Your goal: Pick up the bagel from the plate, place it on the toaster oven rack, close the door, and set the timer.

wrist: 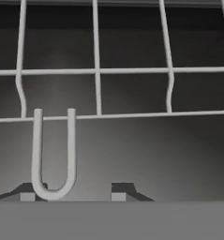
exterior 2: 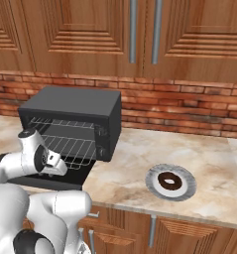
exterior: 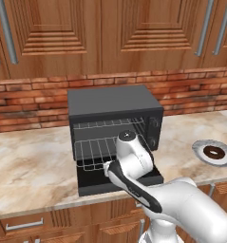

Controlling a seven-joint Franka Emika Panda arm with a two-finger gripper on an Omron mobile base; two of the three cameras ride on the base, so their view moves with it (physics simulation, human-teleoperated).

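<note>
The dark brown bagel (exterior: 213,152) (exterior 2: 169,180) lies on the white plate (exterior: 200,147) (exterior 2: 152,181) on the counter, to the right of the toaster oven (exterior: 112,102) (exterior 2: 70,101). The black door (exterior: 96,186) (exterior 2: 55,181) hangs open and flat. The silver wire rack (exterior: 93,152) (exterior 2: 73,149) (wrist: 97,70) is pulled partly out over it. My gripper (wrist: 73,193) is at the rack's front edge, with the small front loop (wrist: 53,154) between its tips. The tips stand wider apart than the loop, so the gripper is open and grips nothing.
The oven's knobs (exterior: 154,130) (exterior 2: 101,141) sit on its right front panel. A brick wall and wooden cabinets rise behind the marble counter (exterior: 29,161) (exterior 2: 135,158). Drawers run below the counter's front edge.
</note>
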